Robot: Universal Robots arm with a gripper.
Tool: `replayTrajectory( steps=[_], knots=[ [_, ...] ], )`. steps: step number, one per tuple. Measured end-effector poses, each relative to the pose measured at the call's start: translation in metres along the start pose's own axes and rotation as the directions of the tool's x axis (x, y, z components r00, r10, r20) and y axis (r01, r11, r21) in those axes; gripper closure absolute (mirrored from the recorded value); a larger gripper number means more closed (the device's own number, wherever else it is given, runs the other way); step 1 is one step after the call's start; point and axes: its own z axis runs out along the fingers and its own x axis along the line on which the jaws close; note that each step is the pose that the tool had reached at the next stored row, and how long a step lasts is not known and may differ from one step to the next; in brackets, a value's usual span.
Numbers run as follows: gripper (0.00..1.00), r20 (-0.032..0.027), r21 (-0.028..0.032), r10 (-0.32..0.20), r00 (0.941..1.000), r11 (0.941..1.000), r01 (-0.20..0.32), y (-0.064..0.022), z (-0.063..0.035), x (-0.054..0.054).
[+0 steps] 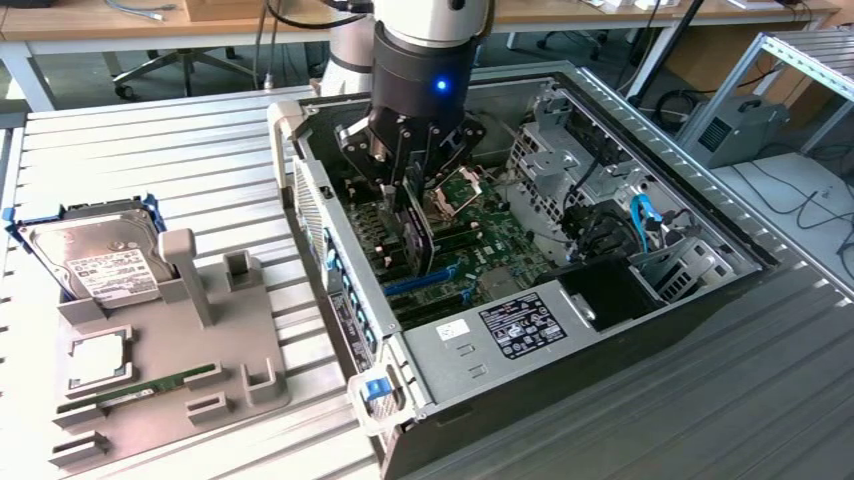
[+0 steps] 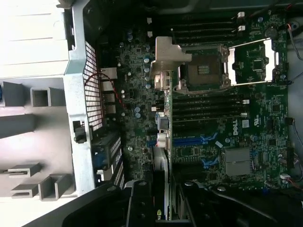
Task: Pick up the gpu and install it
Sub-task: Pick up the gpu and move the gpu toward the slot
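Note:
The gpu, a thin black card, hangs edge-down inside the open computer case, just above the motherboard. My gripper is shut on its upper edge, reaching down into the case from above. The card's lower edge sits close over the blue expansion slots; I cannot tell whether it touches them. In the wrist view the gpu shows edge-on as a narrow strip between the dark fingers of my gripper, beside the blue slots.
A grey parts fixture lies at the exterior view's left, with a silver hard drive and a green memory stick on it. Inside the case are an open CPU socket, drive cages and a blue cable.

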Motion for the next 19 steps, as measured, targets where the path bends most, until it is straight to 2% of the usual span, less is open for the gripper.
replayTrajectory(
  steps=[5,19],
  knots=[
    [0.74,0.0,0.0,0.0,1.0,1.0,0.0,0.0006,0.0052,-0.007],
    [0.74,0.0001,0.0005,0.0,1.0,1.0,0.0,0.0023,0.0095,-0.029]
  ],
)
